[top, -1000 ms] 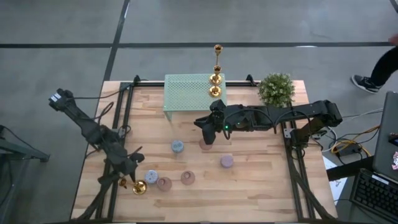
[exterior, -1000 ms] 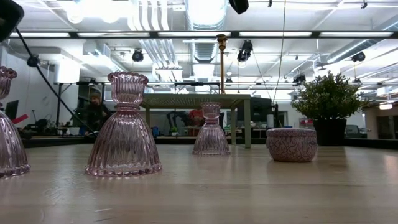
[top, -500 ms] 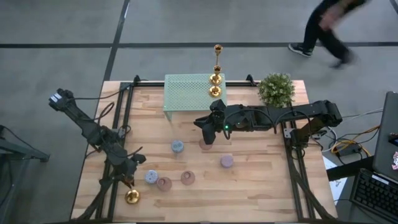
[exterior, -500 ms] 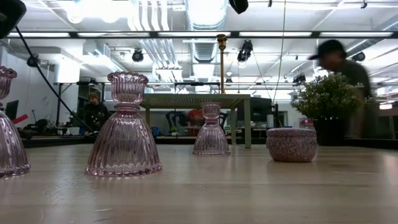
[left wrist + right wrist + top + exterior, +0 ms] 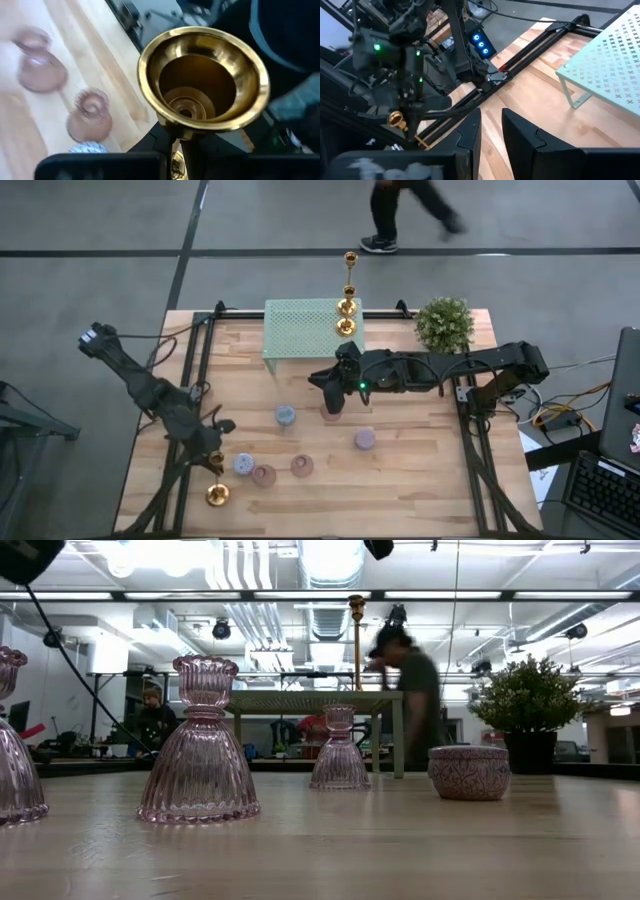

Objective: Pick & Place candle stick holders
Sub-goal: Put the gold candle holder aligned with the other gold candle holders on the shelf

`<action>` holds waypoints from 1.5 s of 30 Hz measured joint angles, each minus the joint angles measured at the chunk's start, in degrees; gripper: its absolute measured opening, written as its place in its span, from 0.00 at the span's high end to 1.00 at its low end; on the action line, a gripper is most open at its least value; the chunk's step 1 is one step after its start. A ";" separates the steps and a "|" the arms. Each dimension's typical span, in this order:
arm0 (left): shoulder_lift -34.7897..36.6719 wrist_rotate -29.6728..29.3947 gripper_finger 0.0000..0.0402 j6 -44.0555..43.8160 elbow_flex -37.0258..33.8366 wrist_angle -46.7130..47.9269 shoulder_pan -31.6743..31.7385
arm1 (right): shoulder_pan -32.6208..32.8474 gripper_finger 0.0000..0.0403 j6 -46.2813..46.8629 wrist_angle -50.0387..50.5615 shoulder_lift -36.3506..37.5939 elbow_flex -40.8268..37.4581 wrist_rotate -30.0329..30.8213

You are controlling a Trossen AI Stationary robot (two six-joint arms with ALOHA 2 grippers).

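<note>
My left gripper [image 5: 212, 465] is shut on a gold candle stick holder [image 5: 217, 495] near the table's front left corner; its candle cup shows its hollow side in the left wrist view. My right gripper [image 5: 335, 395] hovers open over the table's middle, above a pink holder [image 5: 330, 413], with nothing between its fingers [image 5: 470, 135]. Two more gold candlesticks [image 5: 348, 290] stand on the green mesh rack [image 5: 305, 328]. Blue [image 5: 285, 416], pink [image 5: 263, 475] and mauve [image 5: 365, 439] holders stand on their bases on the table. My left gripper pinches the gold holder's slim stem [image 5: 178, 136] just below the candle cup, between its two fingers. The fingers slant down toward the table's near edge and the base sticks out past them. Whether the base touches the table I cannot tell.
A potted plant [image 5: 445, 325] stands at the far right. The low view shows pink glass holders [image 5: 200, 745] and a mauve round holder [image 5: 468, 772]. A person [image 5: 405, 205] walks on the floor beyond the far edge. Bare wood lies at the front right.
My left gripper has shut on the gold holder, which stood upright on the table, and has risen a little and turned. The holder's base has swung toward the near edge. A person has walked from right to left behind the table.
</note>
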State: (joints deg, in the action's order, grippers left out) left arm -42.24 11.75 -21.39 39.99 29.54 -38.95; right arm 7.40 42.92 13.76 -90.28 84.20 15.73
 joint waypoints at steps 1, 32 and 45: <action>0.32 -1.28 0.93 -0.16 0.53 0.05 0.21 | 0.00 0.82 0.00 -0.10 0.00 0.00 -0.43; -3.78 -24.78 0.94 -2.34 19.63 8.87 16.07 | 1.33 0.82 -5.94 -8.88 -1.32 -0.07 -5.74; -11.24 -23.35 0.94 1.56 30.19 8.97 21.69 | 2.10 0.55 -9.17 -16.22 -9.04 0.16 -7.46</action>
State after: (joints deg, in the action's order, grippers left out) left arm -53.48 -11.60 -19.83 70.19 38.52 -17.26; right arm 9.50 33.75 -2.46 -99.32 84.37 8.27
